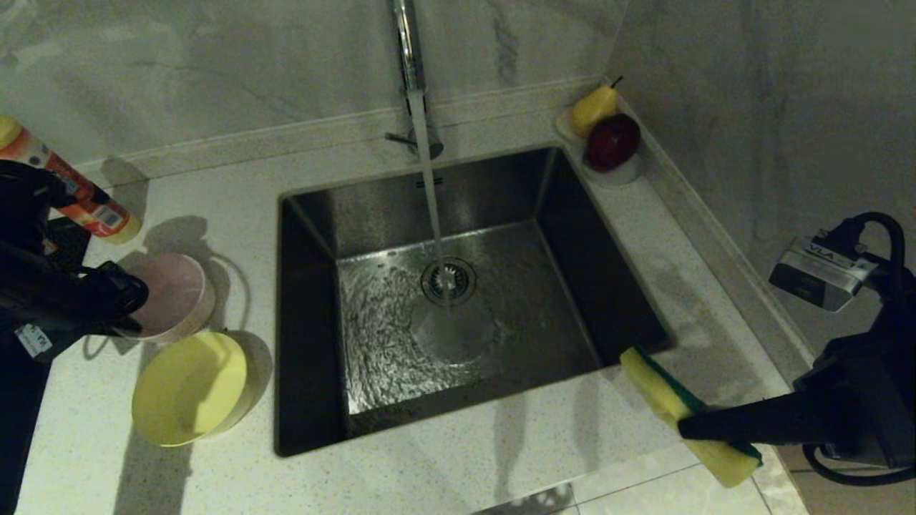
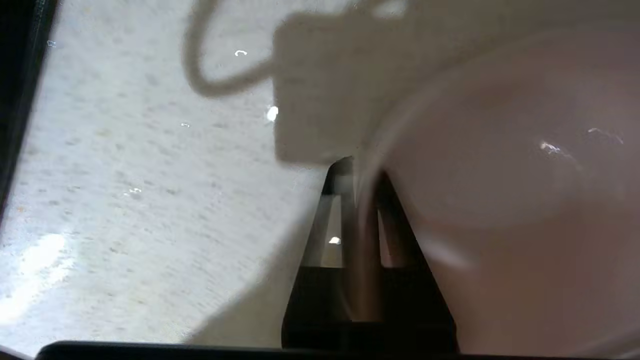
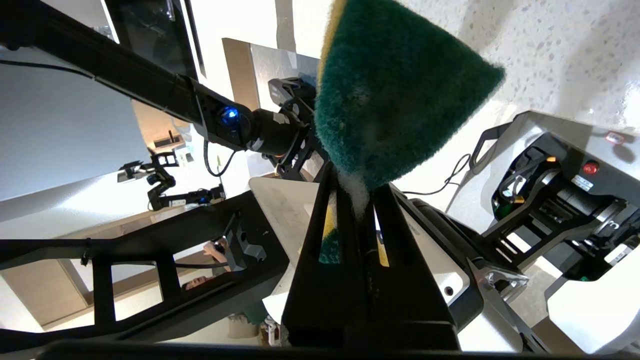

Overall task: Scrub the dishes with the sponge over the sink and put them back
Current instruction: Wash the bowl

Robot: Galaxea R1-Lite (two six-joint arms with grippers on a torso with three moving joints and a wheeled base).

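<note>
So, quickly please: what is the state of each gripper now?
Left gripper: shut on the rim of the pink bowl, left of the sink.
Right gripper: shut on the sponge.

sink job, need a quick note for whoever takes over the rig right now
Left pincer: shut on the pink bowl's rim, on the counter left of the sink.
Right pincer: shut on the sponge, held over the counter off the sink's near right corner.
Yellow bowl: on the counter, nearer than the pink one. No blue bowl in view.
Tap running.
Done: bowl and sponge gripped.
Left: scrub the bowls over the sink, put them back.
</note>
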